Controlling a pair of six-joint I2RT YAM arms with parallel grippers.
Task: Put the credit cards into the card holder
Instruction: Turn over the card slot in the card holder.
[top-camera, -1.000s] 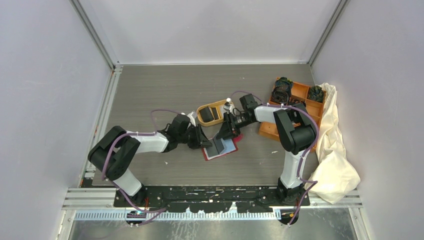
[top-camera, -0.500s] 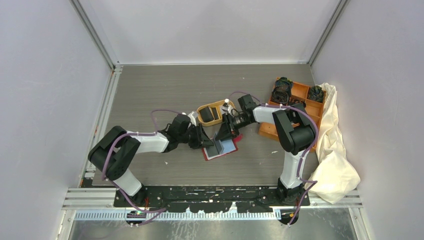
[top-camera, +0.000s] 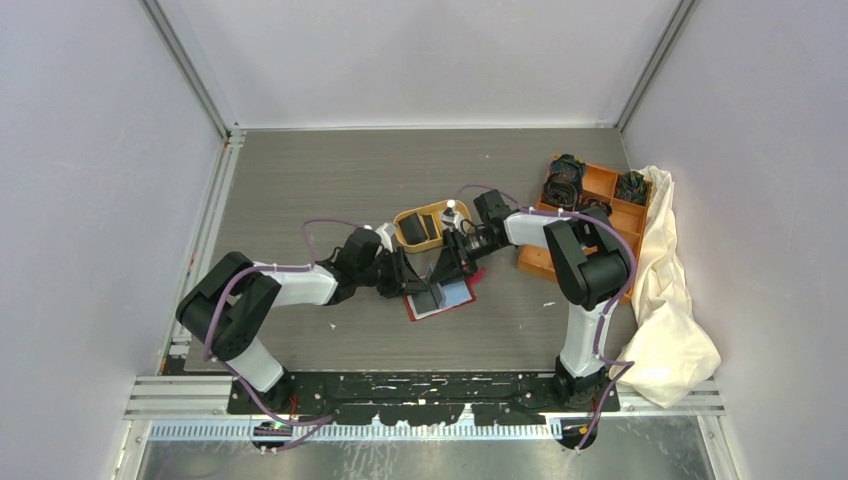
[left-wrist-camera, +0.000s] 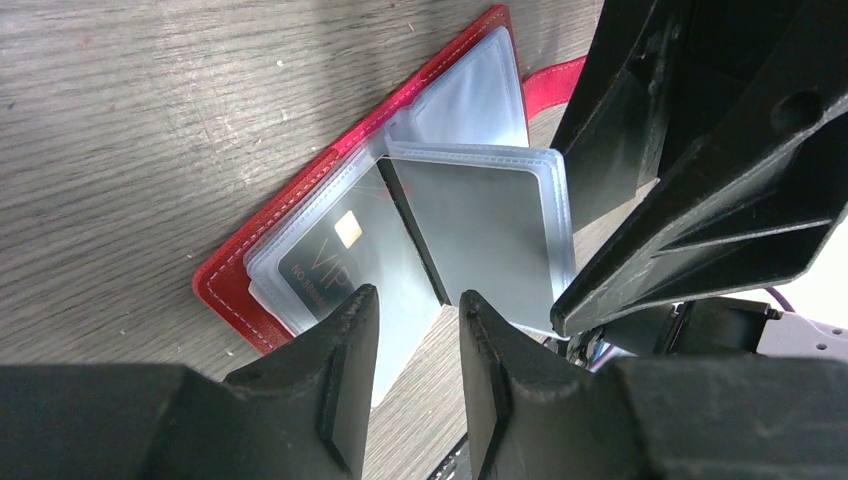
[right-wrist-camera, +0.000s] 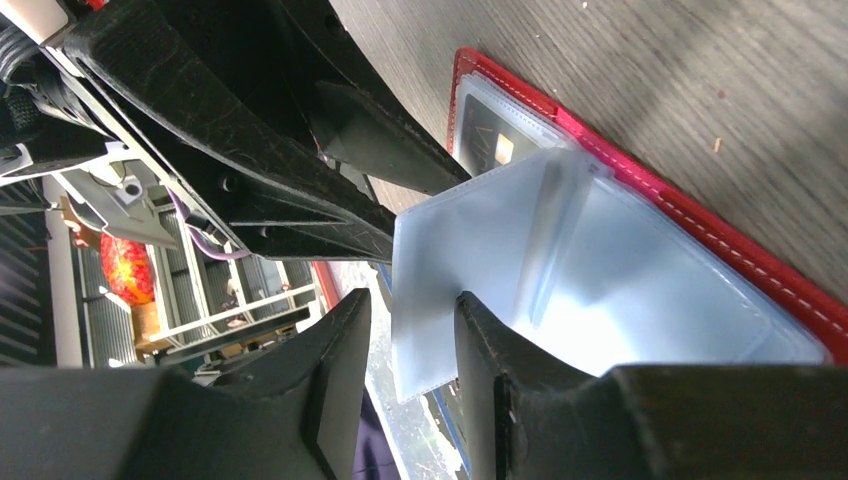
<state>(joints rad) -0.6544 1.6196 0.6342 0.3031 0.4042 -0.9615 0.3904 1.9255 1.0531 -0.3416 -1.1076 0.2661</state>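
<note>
The red card holder (top-camera: 455, 300) lies open on the table between my two grippers. In the left wrist view its red cover (left-wrist-camera: 230, 300) holds clear sleeves. A black credit card (left-wrist-camera: 335, 250) with a gold chip sits in a flat sleeve. One sleeve leaf (left-wrist-camera: 480, 225) stands raised with a dark card in it. My left gripper (top-camera: 412, 282) (left-wrist-camera: 415, 300) hovers at the wallet's left edge, jaws slightly apart and empty. My right gripper (top-camera: 445, 272) (right-wrist-camera: 412, 300) is open over the wallet (right-wrist-camera: 700, 222), one fingertip against the raised leaf (right-wrist-camera: 440, 280). More black cards (top-camera: 420, 228) lie in the oval tray.
A yellow oval tray (top-camera: 400, 232) sits just behind the wallet. An orange compartment box (top-camera: 600, 200) with black coiled bands stands at the right, with a white cloth (top-camera: 665, 300) beside it. Grey walls enclose the table.
My right gripper has shifted slightly left and back along the wallet. The sleeve leaf stays raised. My left arm has hardly moved.
</note>
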